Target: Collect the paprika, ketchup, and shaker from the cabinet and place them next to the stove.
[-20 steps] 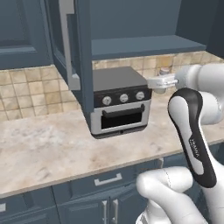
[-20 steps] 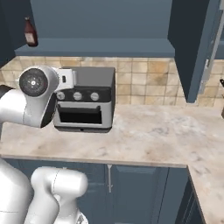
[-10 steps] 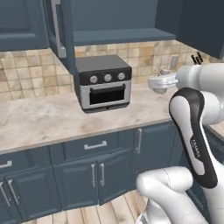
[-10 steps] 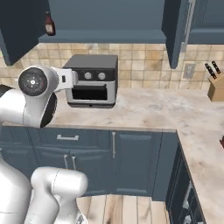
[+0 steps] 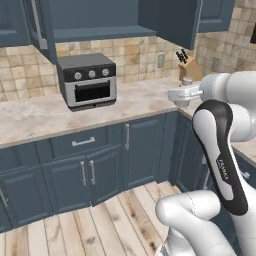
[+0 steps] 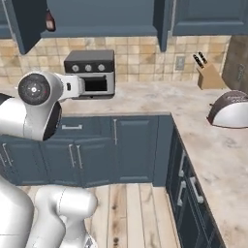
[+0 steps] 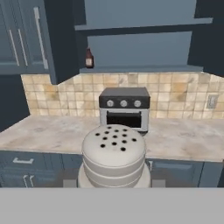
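Observation:
My gripper [image 7: 113,183] is shut on the shaker [image 7: 113,155], a pale cylinder whose rounded, perforated top sits close in the hand view. In the left base view the shaker [image 5: 187,81] pokes up from the gripper [image 5: 181,94], held in the air in front of the counter's corner. The cabinet [image 7: 144,26] stands with its doors open above the counter. On its lower shelf, at the left end, stands the ketchup [image 7: 89,57], a dark bottle that appears again in the right base view as the ketchup [image 6: 49,20]. The paprika and the stove are out of view.
A silver-and-black toaster oven [image 5: 87,80] sits on the marble counter [image 5: 35,120] under the cabinet. A knife block [image 6: 209,75] stands in the corner and a rounded toaster [image 6: 230,109] on the right run. Blue base cabinets [image 5: 90,165] face a wooden floor [image 5: 100,225].
The whole picture has shifted: the base has drawn back from the counter and turned right, bringing floor and corner into view. The shaker stays in the gripper.

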Available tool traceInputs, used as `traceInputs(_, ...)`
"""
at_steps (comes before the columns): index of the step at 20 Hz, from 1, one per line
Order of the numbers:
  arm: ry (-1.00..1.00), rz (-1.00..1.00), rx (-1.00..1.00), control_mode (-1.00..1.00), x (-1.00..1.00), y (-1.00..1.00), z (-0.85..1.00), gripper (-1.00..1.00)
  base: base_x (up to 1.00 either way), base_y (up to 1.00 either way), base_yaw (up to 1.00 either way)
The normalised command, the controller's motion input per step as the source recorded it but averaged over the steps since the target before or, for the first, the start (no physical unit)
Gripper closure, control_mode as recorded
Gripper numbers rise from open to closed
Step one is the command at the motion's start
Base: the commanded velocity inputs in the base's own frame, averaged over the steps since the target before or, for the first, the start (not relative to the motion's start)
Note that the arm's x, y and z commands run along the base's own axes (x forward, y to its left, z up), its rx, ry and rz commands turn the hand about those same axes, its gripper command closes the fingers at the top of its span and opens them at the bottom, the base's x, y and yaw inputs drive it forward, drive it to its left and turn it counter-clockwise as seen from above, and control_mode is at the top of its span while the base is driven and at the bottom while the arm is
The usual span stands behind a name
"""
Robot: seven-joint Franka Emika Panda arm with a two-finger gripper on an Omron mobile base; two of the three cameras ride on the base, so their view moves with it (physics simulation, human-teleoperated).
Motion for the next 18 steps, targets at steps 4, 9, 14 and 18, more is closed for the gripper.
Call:
traceInputs(4, 0.0, 0.0, 0.0, 1.0, 0.0, 0.0, 0.0, 1.0, -0.87, -0.24, -0.3)
traceInputs(9, 0.0, 0.0, 0.0, 1.0, 0.0, 0.0, 0.0, 1.0, -0.76, -0.25, -0.3)
traceInputs(14, 0.0, 0.0, 0.0, 1.0, 0.0, 0.0, 0.0, 1.0, -0.59, -0.28, -0.32)
traceInputs(18, 0.0, 0.0, 0.0, 1.0, 0.0, 0.0, 0.0, 1.0, -0.49, -0.34, -0.33)
